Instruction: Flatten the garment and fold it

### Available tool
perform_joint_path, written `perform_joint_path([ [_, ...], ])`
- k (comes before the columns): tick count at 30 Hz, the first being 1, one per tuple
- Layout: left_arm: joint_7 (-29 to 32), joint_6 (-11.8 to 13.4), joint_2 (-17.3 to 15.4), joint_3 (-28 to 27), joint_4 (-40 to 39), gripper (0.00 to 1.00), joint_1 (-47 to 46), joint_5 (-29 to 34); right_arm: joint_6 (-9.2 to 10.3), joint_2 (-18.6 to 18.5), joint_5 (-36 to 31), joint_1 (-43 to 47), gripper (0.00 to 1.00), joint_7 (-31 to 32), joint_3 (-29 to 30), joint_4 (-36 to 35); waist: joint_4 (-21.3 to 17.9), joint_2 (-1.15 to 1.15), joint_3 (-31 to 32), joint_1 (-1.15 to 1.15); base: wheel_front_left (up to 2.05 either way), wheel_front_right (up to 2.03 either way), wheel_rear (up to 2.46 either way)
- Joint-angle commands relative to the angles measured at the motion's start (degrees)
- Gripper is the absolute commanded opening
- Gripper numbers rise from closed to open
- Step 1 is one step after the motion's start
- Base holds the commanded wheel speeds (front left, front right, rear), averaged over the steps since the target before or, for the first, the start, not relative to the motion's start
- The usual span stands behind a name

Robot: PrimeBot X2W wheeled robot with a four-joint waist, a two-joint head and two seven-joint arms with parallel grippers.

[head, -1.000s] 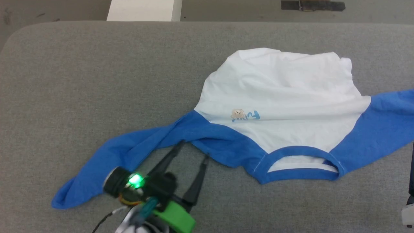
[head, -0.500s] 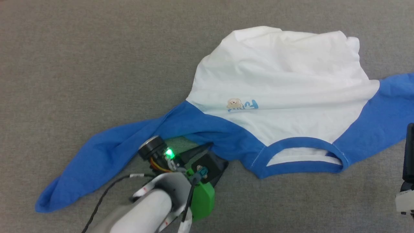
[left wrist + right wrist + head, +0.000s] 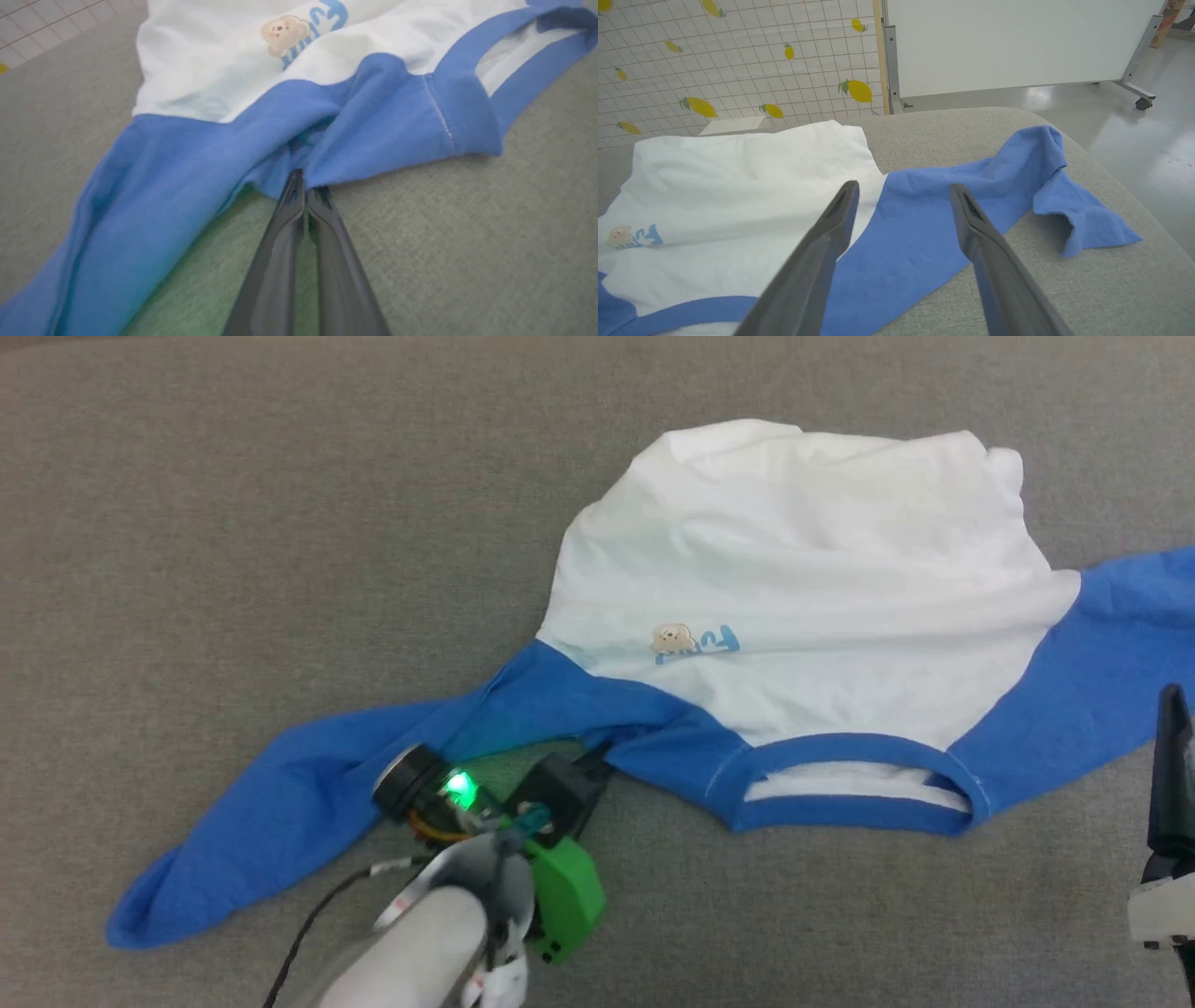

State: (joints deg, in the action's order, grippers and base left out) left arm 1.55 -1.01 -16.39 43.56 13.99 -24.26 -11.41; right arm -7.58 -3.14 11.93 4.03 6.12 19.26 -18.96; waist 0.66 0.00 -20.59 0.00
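The garment [image 3: 794, 569] lies spread on the grey table with its neckline towards me: a white body, blue sleeves out to both sides, and a small chest print [image 3: 695, 641]. My left gripper [image 3: 597, 758] is at the near edge of the left sleeve, close to the collar. In the left wrist view the left gripper [image 3: 306, 181] is shut on a fold of blue cloth of the garment [image 3: 210, 70]. My right gripper [image 3: 1173, 709] is at the right edge of the head view. The right gripper [image 3: 904, 187] is open above the right sleeve of the garment [image 3: 738, 177], holding nothing.
The grey padded table [image 3: 233, 523] carries the shirt. In the right wrist view its rounded far corner [image 3: 1069, 135] drops to a shiny floor, close to the right sleeve's end [image 3: 1087, 219]. Beyond stand a white wheeled panel [image 3: 1017, 42] and a lemon-print grid wall [image 3: 738, 60].
My left gripper has reached forward to the sleeve's near edge and shut on the blue cloth. The head camera has tilted, so the table's far edge has left the picture.
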Motion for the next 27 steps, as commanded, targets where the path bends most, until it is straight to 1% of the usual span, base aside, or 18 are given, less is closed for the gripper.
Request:
perform_joint_path([
  [1, -0.88, 1.70, -0.90, -1.65, -0.96, 0.00, 2.78, -1.94, 0.09, -0.48, -0.48, -0.06, 1.00, 0.50, -0.64, -0.44, 1.48, 0.00, 2.38, 0.00, 0.00, 0.00, 0.00],
  [5, -2.51, 6.54, -3.21, -6.46, -6.40, 0.00, 9.42, -5.58, 0.09, -3.28, -0.40, 1.34, 1.00, 4.05, -3.23, -0.53, 2.53, 0.00, 3.54, 0.00, 0.00, 0.00, 0.00],
  [7, -3.28, 9.27, -5.03, -8.98, -9.23, 0.00, 12.42, -6.38, 0.09, -5.70, -0.03, 2.48, 1.00, 7.38, -5.19, -0.28, 3.08, 0.00, 3.51, 0.00, 0.00, 0.00, 0.00],
  [8, -3.63, 10.59, -5.95, -10.18, -10.72, 0.00, 13.87, -6.67, 0.09, -7.48, 0.27, 3.19, 1.00, 9.38, -6.50, -0.22, 3.42, 0.00, 3.39, 0.00, 0.00, 0.00, 0.00],
  [10, -3.84, 11.80, -7.11, -11.45, -12.99, 0.00, 15.78, -7.26, 0.09, -10.65, 1.19, 4.39, 1.00, 12.93, -8.36, -0.07, 4.22, 0.00, 2.94, 0.00, 0.00, 0.00, 0.00],
  [13, -3.70, 11.96, -7.52, -11.61, -15.13, 0.00, 16.56, -7.70, 0.09, -16.75, 2.46, 5.84, 1.00, 17.38, -12.05, -0.15, 5.27, 0.00, 2.10, 0.00, 0.00, 0.00, 0.00],
  [17, -3.94, 11.16, -6.01, -10.70, -16.28, 0.00, 15.05, -8.15, 0.09, -24.85, 4.68, 5.28, 1.00, 20.96, -16.75, -0.25, 6.39, 0.00, 0.58, 0.00, 0.00, 0.00, 0.00],
  [21, -4.30, 10.52, -4.66, -9.92, -15.79, 0.00, 12.99, -8.09, 0.09, -31.55, 6.93, 3.35, 1.00, 23.76, -22.45, 0.52, 7.24, 0.00, -0.93, 0.00, 0.00, 0.00, 0.00],
  [25, -4.65, 10.16, -3.97, -9.60, -14.98, 0.00, 11.40, -8.03, 0.09, -36.28, 8.51, 0.23, 1.00, 24.34, -27.78, 1.77, 8.09, 0.00, -2.35, 0.00, 0.00, 0.00, 0.00],
  [27, -4.76, 10.14, -3.77, -9.53, -14.69, 0.00, 10.85, -7.97, 0.09, -37.91, 8.53, -1.58, 1.00, 23.83, -29.98, 2.76, 8.56, 0.00, -3.09, 0.00, 0.00, 0.00, 0.00],
])
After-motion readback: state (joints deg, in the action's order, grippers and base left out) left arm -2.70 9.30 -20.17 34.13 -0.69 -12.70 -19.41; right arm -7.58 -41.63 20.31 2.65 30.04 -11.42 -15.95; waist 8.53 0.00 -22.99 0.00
